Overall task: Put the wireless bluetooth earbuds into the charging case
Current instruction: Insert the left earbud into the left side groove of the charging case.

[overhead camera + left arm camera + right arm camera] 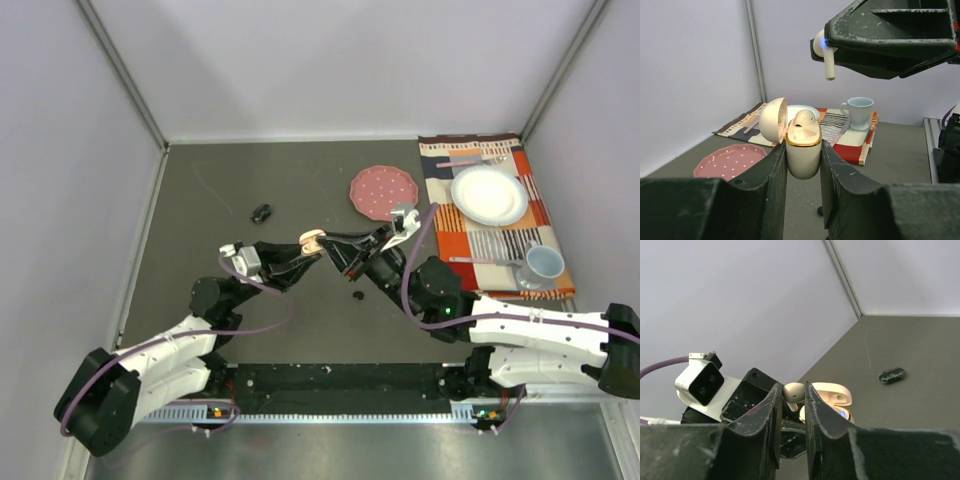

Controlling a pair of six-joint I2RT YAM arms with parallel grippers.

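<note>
My left gripper (306, 247) is shut on a cream charging case (804, 152) with a gold rim, held upright above the table. Its lid (773, 120) hangs open to the left, and one white earbud (805, 119) sits in it. My right gripper (332, 243) is shut on a second white earbud (826, 50), stem pointing down, just above and right of the case. The right wrist view shows this earbud (794, 391) pinched between the fingers, with the open case (834, 394) right behind. A small black earbud (358, 295) lies on the table below the grippers.
A small black oblong item (262, 212) lies on the table to the far left. A pink dotted disc (383, 192) lies behind the grippers. At the far right, a striped placemat (470, 230) holds a white plate (489, 195), a cup (543, 263) and cutlery.
</note>
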